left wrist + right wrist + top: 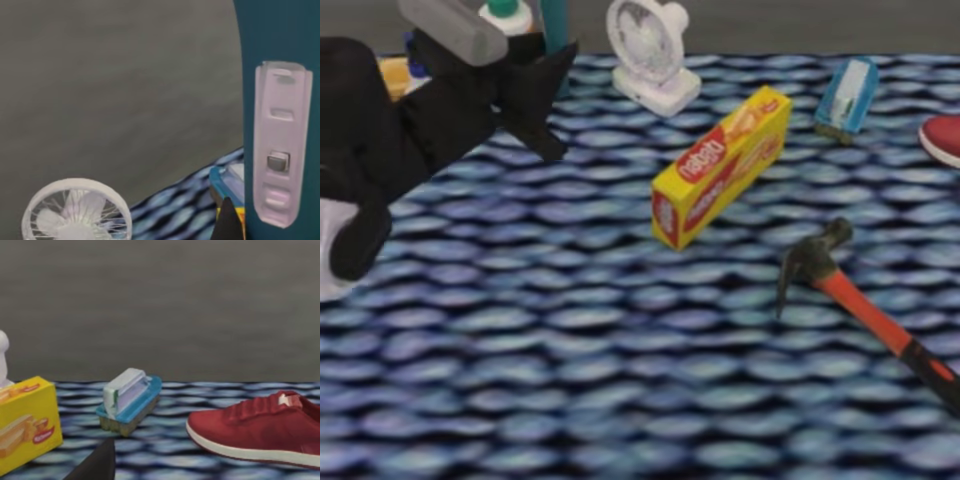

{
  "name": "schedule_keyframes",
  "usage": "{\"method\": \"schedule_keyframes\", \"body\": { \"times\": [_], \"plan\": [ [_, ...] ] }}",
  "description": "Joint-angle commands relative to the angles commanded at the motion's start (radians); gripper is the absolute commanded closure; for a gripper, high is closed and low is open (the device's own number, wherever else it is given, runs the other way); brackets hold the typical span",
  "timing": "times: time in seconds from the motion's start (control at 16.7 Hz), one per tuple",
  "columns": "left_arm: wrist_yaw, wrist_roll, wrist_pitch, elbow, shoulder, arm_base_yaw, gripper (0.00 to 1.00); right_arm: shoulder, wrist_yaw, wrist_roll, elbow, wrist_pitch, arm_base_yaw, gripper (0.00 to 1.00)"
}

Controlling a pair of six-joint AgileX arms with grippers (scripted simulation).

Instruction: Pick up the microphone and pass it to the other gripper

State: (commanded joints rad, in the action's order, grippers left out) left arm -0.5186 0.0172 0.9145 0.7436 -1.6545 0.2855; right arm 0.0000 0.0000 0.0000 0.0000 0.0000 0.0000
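The left arm is the biggest thing in the top view, a black bulk filling the far left corner and hiding most of what's under it, with the left tool (535, 95) reaching out over the blue woven surface (620, 380). The microphone (555, 25) is mostly hidden there: only a teal strip pokes up between the black fingers (552, 70) at the top edge, head cut off, so it sits right in the tool, which looks clamped on it. The left wrist view fills that in (the top view can't): the teal body (280, 30) runs up close beside the camera with its white switch strip (281, 145) facing it, and a dark fingertip (227, 222) shows low down. The right arm doesn't show from above; its wrist view gives only one dark finger tip (100, 462), so I can't tell how the right tool stands. That view also shows more of the red shoe (255, 432), cut off at the top view's right edge. Also around: yellow box (720, 165), hammer (865, 305), white fan (650, 50), blue brush (847, 97), and a white bottle (505, 15) half hidden behind the arm.
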Motion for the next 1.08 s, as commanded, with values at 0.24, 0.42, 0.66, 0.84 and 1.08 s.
{"method": "schedule_keyframes", "body": {
  "times": [0.24,0.42,0.66,0.84,1.08],
  "plan": [
    [0.159,-0.009,0.029,-0.013,0.032,0.149,1.0,0.0,0.0,0.0,0.0,0.0,0.0,0.0],
    [0.295,-0.018,0.051,-0.025,0.06,0.276,1.0,0.0,0.0,0.0,0.0,0.0,0.0,0.0],
    [0.357,-0.022,0.063,-0.031,0.08,0.338,1.0,0.0,0.0,0.0,0.0,0.0,0.0,0.0],
    [0.354,-0.022,0.061,-0.027,0.075,0.334,1.0,0.0,0.0,0.0,0.0,0.0,0.0,0.0],
    [0.357,-0.022,0.063,-0.031,0.08,0.338,1.0,0.0,0.0,0.0,0.0,0.0,0.0,0.0]
  ]
}}
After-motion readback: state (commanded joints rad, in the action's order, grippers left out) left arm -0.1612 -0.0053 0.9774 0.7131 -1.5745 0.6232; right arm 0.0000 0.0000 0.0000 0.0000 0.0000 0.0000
